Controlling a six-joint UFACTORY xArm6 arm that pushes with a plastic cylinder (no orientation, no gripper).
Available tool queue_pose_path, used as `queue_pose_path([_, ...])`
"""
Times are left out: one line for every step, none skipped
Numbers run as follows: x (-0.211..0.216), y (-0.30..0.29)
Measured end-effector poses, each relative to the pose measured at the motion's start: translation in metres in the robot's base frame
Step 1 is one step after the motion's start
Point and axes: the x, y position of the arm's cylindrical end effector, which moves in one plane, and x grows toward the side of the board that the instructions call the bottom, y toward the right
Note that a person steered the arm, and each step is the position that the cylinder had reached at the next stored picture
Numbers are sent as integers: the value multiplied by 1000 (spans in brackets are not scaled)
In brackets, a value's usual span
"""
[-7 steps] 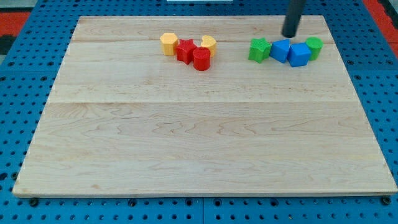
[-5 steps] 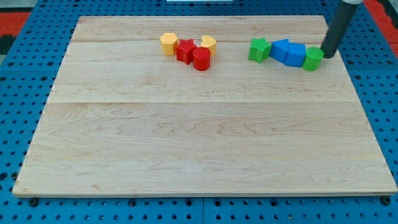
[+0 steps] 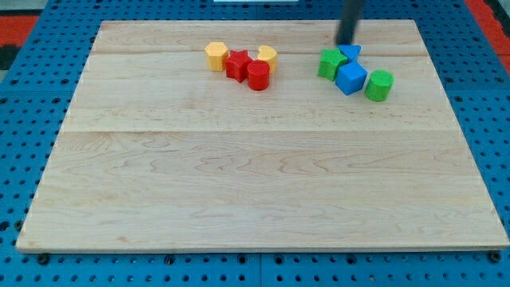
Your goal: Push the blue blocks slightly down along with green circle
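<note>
My tip (image 3: 346,41) rests on the board near the view's top, just above the blue triangle-like block (image 3: 349,53). A blue cube (image 3: 351,78) lies right below that block. A green circle block (image 3: 379,84) sits at the cube's right, touching it. A green star-like block (image 3: 331,63) sits at the left of the two blue blocks, touching them. The four form one tight cluster at the upper right of the wooden board (image 3: 239,183).
A second cluster lies at the upper middle: a yellow hexagon block (image 3: 216,56), a red star block (image 3: 237,64), a red cylinder (image 3: 257,76) and a yellow block (image 3: 268,56). A blue pegboard (image 3: 24,119) surrounds the board.
The tip went from above the blue blocks to the far right, then back left above the cluster. The green circle moved down and left; the blue cube shifted left and down, the blue triangle left and slightly up, and both turned.
</note>
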Motion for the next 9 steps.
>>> queue_pose_path([35,-78])
queue_pose_path([32,-50])
queue_pose_path([29,-33])
queue_pose_path([29,-33])
queue_pose_path([19,-11])
queue_pose_path([-7,75])
queue_pose_path([-2,108])
queue_pose_path([35,66])
queue_pose_path([99,49])
